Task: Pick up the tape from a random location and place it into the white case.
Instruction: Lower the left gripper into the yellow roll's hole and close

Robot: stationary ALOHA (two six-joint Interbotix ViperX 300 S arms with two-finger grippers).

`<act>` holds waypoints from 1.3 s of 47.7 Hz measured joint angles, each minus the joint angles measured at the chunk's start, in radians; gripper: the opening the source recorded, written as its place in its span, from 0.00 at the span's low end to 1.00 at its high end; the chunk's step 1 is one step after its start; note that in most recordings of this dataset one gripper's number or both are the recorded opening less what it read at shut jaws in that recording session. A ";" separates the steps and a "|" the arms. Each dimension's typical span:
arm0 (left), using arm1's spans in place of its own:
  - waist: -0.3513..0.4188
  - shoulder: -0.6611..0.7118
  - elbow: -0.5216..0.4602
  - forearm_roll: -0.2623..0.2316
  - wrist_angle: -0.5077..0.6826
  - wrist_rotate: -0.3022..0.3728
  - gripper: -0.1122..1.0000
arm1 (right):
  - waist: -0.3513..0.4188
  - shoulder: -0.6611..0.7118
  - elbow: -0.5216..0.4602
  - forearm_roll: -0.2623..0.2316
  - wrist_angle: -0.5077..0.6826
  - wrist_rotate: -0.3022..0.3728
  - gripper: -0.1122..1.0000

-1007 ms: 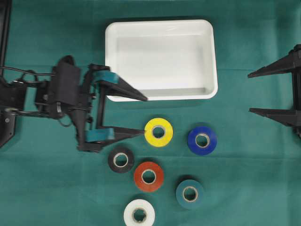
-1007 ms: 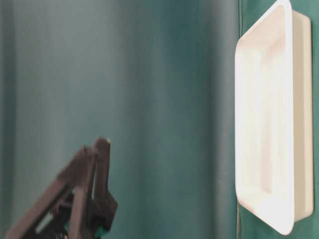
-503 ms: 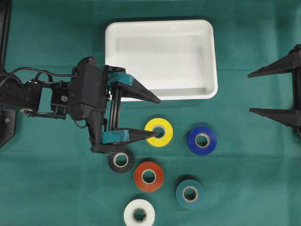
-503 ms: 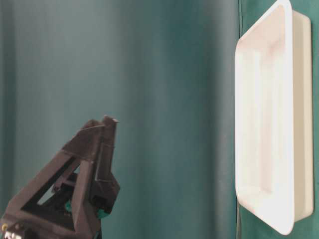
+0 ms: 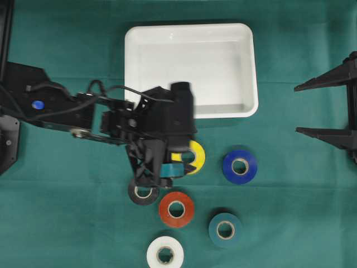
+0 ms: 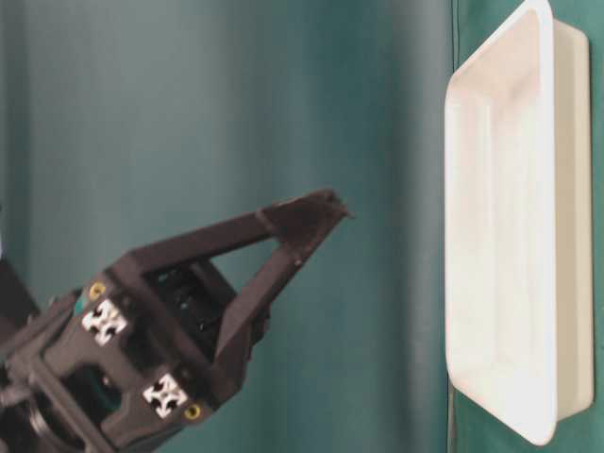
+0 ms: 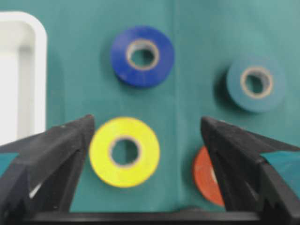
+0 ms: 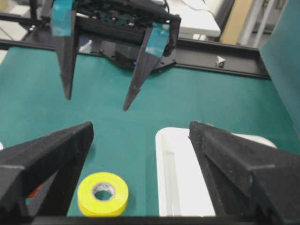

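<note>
Six rolls of tape, one white case point(image 5: 189, 70), two grippers, left gripper point(image 7: 145, 154) pointing down, jaws wide and empty, yellow tape point(image 7: 124, 151) between its fingers, case just beyond its left finger, right gripper point(image 5: 326, 109) wide open, empty, well apart

Place: looked like a robotics lab.
Counter point(image 5: 67, 234): was draped in green cloth.
Background: black frame rails point(image 8: 225, 58), white furniture behind.

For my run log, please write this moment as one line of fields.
left gripper: open, above yellow tape | right gripper: open, holding nothing | white case: holds no tape
</note>
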 measured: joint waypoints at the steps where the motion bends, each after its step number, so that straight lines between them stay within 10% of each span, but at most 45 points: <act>1: -0.002 0.009 -0.015 0.000 0.028 0.000 1.00 | 0.000 0.000 0.000 0.000 0.000 0.000 0.93; 16: -0.006 0.097 -0.176 0.002 0.284 -0.002 1.00 | 0.000 0.018 -0.002 -0.002 0.002 0.000 0.93; 62: -0.006 0.100 -0.179 0.005 0.293 -0.006 1.00 | 0.000 0.025 0.000 -0.005 0.002 0.000 0.93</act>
